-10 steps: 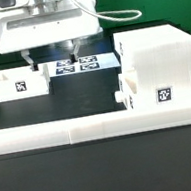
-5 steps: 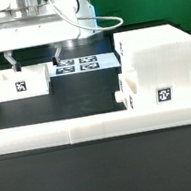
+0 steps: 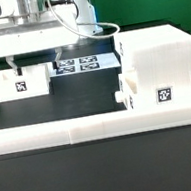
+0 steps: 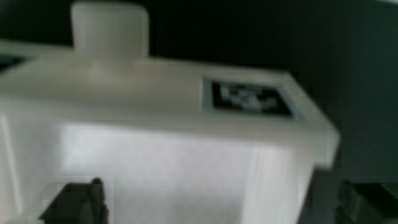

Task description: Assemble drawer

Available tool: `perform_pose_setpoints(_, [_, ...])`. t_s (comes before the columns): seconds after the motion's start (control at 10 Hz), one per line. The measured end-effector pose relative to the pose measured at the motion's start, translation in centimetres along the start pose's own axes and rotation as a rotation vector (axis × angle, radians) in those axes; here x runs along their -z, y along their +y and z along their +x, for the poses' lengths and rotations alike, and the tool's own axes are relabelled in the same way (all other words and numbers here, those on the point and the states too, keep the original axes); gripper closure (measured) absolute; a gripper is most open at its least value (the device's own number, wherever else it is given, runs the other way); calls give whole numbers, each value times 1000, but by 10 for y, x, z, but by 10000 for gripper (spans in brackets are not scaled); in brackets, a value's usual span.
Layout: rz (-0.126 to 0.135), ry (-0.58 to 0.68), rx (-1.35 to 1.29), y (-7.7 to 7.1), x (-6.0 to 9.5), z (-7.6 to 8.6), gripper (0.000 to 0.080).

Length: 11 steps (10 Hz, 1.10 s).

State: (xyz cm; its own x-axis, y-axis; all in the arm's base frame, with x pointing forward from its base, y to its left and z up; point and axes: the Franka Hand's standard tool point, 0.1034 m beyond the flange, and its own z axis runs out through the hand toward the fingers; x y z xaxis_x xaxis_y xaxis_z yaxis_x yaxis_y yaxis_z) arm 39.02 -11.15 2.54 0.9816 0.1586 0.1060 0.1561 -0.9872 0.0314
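Note:
A small white box tray with a square tag stands at the exterior view's left. It fills the wrist view, blurred, with its tag showing. My gripper hangs just above it, open, one finger over the tray's inside, the other outside its right wall. In the wrist view the gripper has a dark fingertip at each side of the tray's right wall and is not closed on it. The tall white casing stands at the exterior view's right, with a tag on its front.
The marker board lies flat behind the tray, between tray and casing. A long low white rail runs across the front of the table. The arm's white body hangs over the back left.
My gripper has moved toward the exterior view's left, from over the marker board to over the tray, and has come slightly lower. The parts have not moved.

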Motion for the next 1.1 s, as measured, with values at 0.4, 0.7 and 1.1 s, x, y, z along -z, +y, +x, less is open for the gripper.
perform_pose_setpoints(0.4, [5,1,30,-20,-16,-10,150])
perform_pose_setpoints(0.7, [6,1,33,-20,-19,-7,150])
perform_pose_setpoints(1.1, [6,1,30,-19,-19,-7,331])
